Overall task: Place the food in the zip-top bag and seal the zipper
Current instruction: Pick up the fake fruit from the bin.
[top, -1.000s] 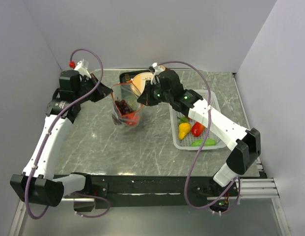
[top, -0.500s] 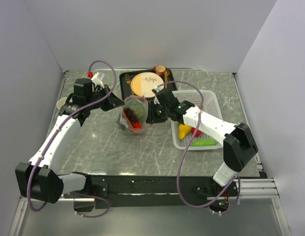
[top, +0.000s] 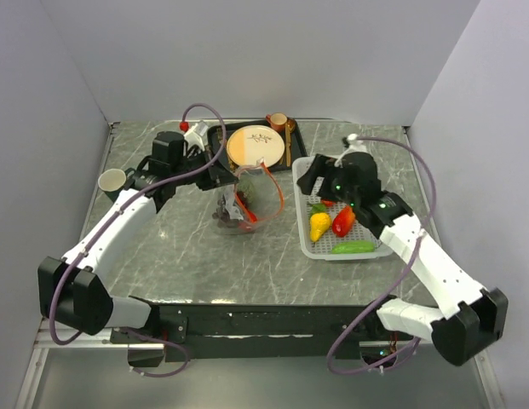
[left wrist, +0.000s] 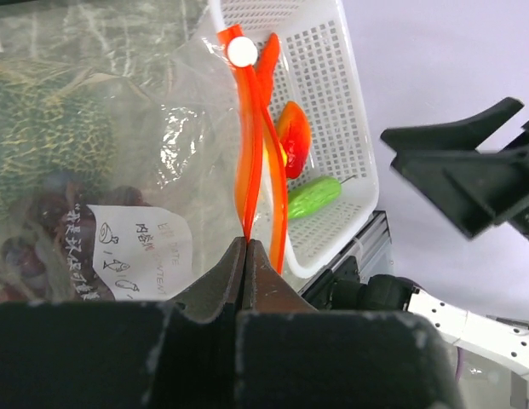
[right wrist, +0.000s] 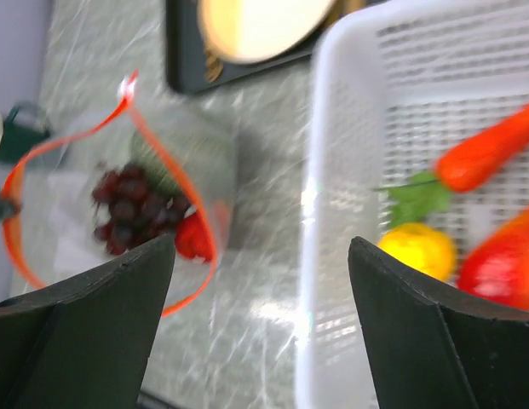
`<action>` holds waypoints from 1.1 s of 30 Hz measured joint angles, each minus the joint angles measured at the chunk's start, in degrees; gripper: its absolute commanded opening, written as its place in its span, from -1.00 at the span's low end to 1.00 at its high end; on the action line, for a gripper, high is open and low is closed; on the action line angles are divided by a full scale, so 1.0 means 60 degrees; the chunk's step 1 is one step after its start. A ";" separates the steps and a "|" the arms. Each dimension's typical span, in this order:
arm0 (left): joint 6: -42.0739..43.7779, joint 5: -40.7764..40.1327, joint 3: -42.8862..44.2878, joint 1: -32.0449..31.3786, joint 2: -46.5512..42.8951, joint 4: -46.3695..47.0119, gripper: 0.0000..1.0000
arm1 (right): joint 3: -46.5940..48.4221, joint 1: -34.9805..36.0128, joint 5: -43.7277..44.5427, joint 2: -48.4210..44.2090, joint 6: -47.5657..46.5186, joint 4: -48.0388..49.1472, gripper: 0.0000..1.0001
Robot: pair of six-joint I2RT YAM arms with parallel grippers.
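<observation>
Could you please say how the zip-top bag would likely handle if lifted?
Probably floppy: the zip-top bag wrinkles, and its zipper bows where the left pincer pinches it. Likely bottom-heavy, sagging around the grapes inside.

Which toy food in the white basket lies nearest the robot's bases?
The green cucumber, lying along the basket's near edge; the yellow pear and red piece lie just beyond it.

Illegible print on zip-top bag (left wrist: 183,111) label (left wrist: 138,249)
</observation>
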 measured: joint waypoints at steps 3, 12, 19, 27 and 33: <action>-0.0073 -0.0004 0.0087 -0.0186 0.0204 0.0204 -0.98 | 0.0000 -0.0503 0.0430 0.0044 0.0004 -0.0237 0.80; -0.0098 -0.0011 0.0240 -0.0557 0.0481 0.0259 -0.99 | -0.0718 -0.1439 0.0146 0.2455 -0.0335 -0.0769 0.76; -0.0095 -0.0087 0.0240 -0.0554 0.0481 0.0255 -0.98 | -0.0729 -0.1457 -0.0321 0.3574 -0.0324 -0.0663 0.70; -0.0091 -0.0087 0.0248 -0.0554 0.0645 0.0259 -0.98 | -0.0736 -0.1457 -0.0586 0.3971 -0.0317 -0.0619 0.50; -0.0084 -0.0084 0.0248 -0.0554 0.0754 0.0215 -0.98 | -0.0976 -0.1457 -0.0761 0.3974 -0.0240 -0.0284 0.13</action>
